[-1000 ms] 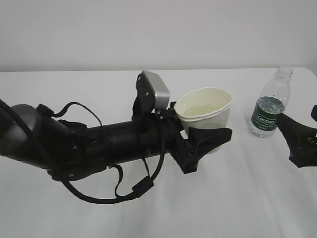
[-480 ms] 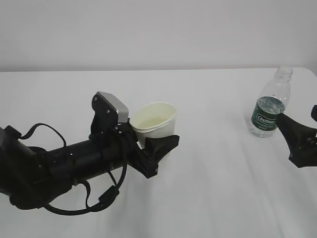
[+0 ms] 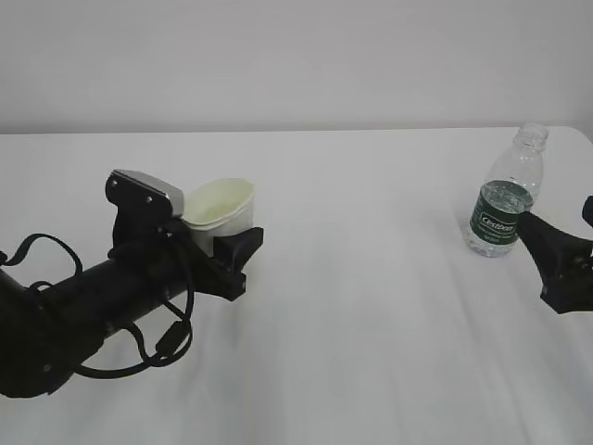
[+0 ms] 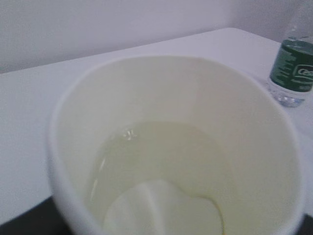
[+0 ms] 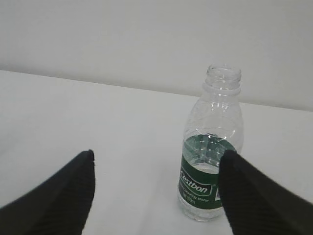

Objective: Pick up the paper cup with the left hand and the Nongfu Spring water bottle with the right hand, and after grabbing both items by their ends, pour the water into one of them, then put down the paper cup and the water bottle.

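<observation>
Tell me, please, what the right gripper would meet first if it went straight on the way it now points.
Probably the water bottle: it stands upright ahead of the open right gripper, nearer one finger, though depth is unclear.

White table [image 3: 371,371], pale wall [image 3: 296,56]

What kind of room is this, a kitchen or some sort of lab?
Probably a robot test bench, not a kitchen: a bare white table against a blank wall, with only a paper cup, a water bottle and black robot arms.

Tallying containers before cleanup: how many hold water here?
2: the paper cup held in the left gripper at table left, and the uncapped water bottle standing at far right.
</observation>
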Controlling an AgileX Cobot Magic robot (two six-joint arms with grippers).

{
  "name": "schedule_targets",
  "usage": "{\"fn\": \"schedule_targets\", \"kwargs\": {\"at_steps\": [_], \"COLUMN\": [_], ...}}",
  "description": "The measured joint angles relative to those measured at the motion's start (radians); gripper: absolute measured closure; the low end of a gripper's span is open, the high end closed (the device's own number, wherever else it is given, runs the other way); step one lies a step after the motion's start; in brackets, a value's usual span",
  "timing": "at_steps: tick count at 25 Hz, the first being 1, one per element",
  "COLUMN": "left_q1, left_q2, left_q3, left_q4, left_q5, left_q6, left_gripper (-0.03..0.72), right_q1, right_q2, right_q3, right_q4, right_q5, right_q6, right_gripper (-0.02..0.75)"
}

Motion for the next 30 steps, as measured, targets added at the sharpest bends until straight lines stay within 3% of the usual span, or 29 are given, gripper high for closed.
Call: {"fn": "schedule_targets", "kwargs": {"at_steps": [11,21,30], "left_q1": [0.095,0.226,0.243], "left_q2": [0.000,0.015,0.114], "left_q3": [0.000,-0.015,-0.105], "left_q4": [-0.194,-0.193,-0.182], "left_q5": [0.000,0.000,0.000], "left_q6": [0.029,0.029,0.031], "left_gripper": [0.235,0.235,0.235], "right_q1": [0.000,0.000,0.000], "right_q2": [0.000,0.000,0.000], "right_q3": [0.000,0.000,0.000], "right_q4": [0.000,0.000,0.000], "right_q5": [0.000,0.000,0.000], "right_q6": [-0.015,-0.023,-0.044], "right_gripper": [0.144,0.145,0.145]}}
